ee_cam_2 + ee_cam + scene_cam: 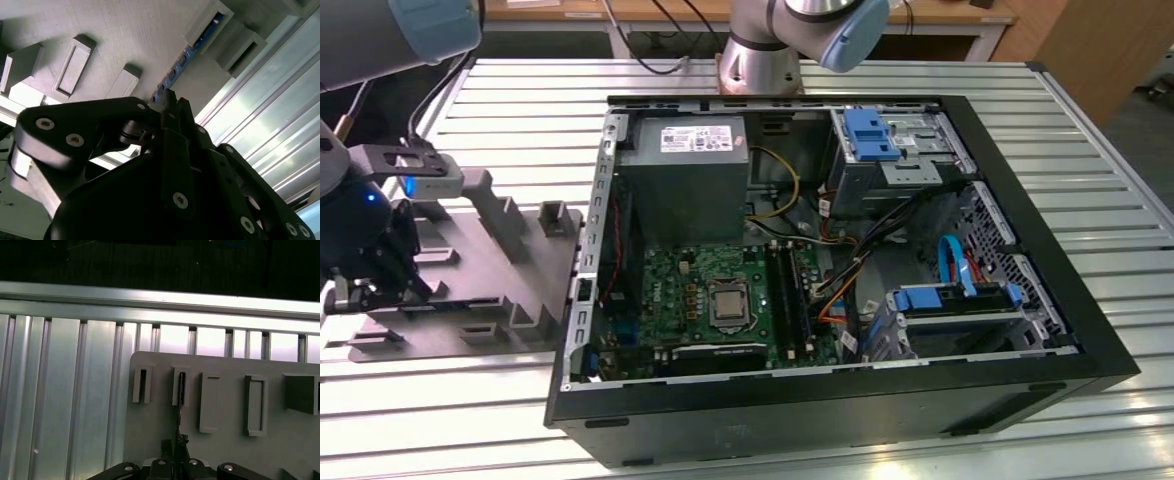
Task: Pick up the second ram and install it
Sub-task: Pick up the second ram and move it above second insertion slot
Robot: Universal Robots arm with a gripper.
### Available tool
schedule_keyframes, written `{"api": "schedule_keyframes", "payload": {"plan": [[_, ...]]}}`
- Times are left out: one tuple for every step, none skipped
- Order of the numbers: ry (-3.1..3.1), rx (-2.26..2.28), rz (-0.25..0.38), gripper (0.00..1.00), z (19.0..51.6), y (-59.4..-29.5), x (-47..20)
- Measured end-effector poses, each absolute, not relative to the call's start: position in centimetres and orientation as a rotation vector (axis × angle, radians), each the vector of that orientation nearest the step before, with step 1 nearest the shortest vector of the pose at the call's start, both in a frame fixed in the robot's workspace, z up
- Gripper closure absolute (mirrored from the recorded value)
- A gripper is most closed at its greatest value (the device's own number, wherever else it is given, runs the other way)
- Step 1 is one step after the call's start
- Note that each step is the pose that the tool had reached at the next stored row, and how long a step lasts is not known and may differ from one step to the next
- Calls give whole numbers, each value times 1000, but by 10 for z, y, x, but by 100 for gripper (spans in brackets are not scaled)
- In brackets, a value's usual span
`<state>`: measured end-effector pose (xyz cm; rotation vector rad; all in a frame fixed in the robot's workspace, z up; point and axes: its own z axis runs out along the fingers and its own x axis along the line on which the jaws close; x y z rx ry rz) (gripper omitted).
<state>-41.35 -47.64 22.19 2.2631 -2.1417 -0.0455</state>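
Grey fixture holds the thin blue second ram edge-on, fingers pinching it.

Fixture blocks close beside pincer and second ram

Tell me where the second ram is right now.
The second ram stands on edge in a slot of the grey holder, at the exterior view's left beside the computer case, with the gripper right at it.

The fixture is finely grained matt grey plastic. The table is ribbed, reflective bare metal. The gripper is matt black; the second ram is blue circuit board.
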Motion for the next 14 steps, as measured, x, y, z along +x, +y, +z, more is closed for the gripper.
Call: {"api": "schedule_keyframes", "payload": {"plan": [[-2142, 2263, -45, 84, 222, -476, -413], [-2142, 2263, -45, 77, 222, -477, -413], [-2142, 2263, -45, 71, 222, -477, -413], [-2142, 2263, -45, 71, 222, -477, -413], [-2142, 2263, -45, 65, 222, -477, -413], [-2142, 2263, -45, 65, 222, -477, -413], [-2142, 2263, -45, 65, 222, -477, -414], [-2142, 2263, -45, 65, 222, -477, -413], [-2142, 2264, -45, 65, 222, -477, -413], [-2142, 2264, -45, 65, 221, -477, -414], [-2142, 2263, -45, 65, 220, -477, -414], [-2142, 2263, -46, 65, 218, -477, -414], [-2142, 2263, -46, 65, 216, -477, -414], [-2142, 2263, -45, 65, 214, -477, -413]]}}
